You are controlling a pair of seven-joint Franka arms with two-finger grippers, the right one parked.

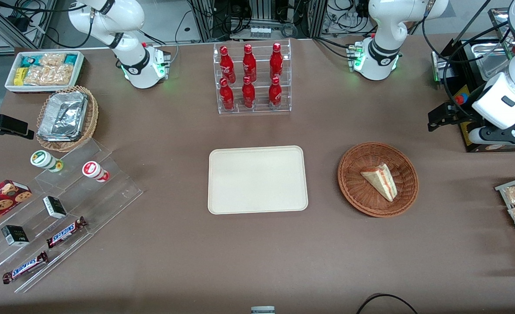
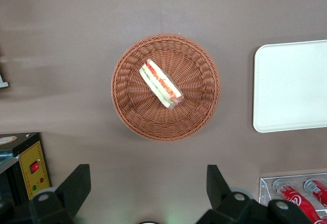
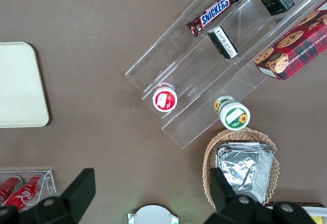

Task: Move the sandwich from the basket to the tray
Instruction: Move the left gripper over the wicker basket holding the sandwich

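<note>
hovering gripper (image 2: 148, 183) with fingers spread wide and empty, sandwich (image 2: 161, 83) in basket (image 2: 202, 112) below it, tray (image 2: 291, 86) beside basket

The front view looks down steeply on the whole table from high at its near edge, facing both arm bases. The left wrist view looks straight down from well above the table, with the open fingers of the gripper (image 2: 148, 193) at its edge; directly beneath it lies the basket (image 2: 166, 87) holding the sandwich (image 2: 161, 83), and the tray (image 2: 291, 86) lies just beside. The front view shares these: basket (image 1: 378, 179), sandwich (image 1: 382, 179), tray (image 1: 257, 179). The gripper (image 1: 447, 117) hangs toward the working arm's end. The right wrist view looks straight down over the parked arm's end and shares a tray corner (image 3: 20, 83).
</note>
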